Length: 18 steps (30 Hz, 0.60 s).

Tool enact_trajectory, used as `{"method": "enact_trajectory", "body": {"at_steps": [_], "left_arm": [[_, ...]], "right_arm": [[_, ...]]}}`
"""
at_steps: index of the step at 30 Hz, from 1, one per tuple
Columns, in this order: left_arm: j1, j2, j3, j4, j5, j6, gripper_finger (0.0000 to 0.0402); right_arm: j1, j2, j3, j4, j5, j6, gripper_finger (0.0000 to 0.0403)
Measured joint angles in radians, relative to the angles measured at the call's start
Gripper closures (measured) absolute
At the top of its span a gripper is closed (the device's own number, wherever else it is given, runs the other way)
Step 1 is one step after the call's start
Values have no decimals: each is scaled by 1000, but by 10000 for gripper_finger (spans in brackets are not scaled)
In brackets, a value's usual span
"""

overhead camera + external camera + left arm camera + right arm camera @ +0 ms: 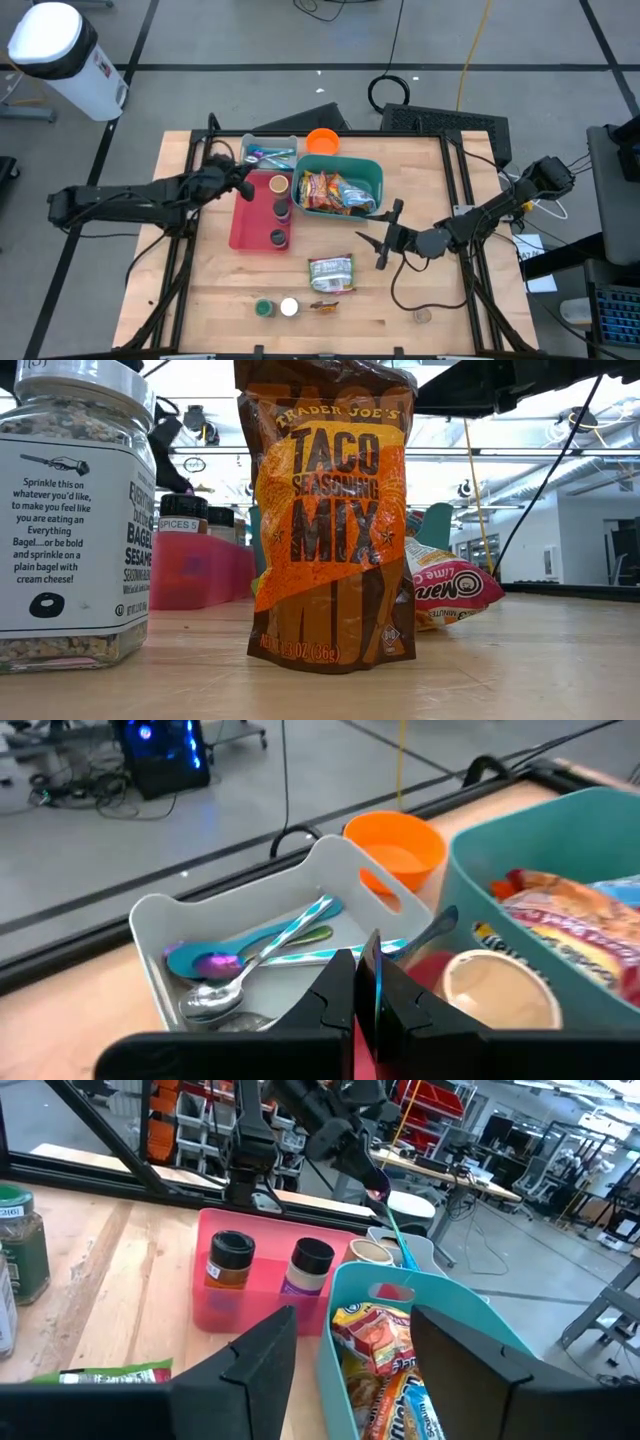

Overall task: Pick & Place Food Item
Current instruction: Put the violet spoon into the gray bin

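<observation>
Snack packets [335,193] are seen lying in the teal bin [375,172].
The right gripper [386,234] is held spread open, with nothing in it, just beside the bin and near a green packet [331,274] on the table [450,315]. The left gripper [243,181] is pressed shut over the pink tray [250,225], close to the white spoon box [270,141].

Wood table [420,170] matt; plastic teal bin [372,175] smooth; taco seasoning packet [330,520] glossy; metal spoon [215,1000] shiny.

Grey floor [250,40] crossed by dark lines, a white bin [60,55] beside the wooden table [440,180].
</observation>
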Motion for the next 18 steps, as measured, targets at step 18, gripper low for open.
{"method": "enact_trajectory", "body": {"at_steps": [18], "left_arm": [[119, 200, 1, 254, 33, 73, 396]], "right_arm": [[0, 0, 0, -22, -1, 17, 218]]}}
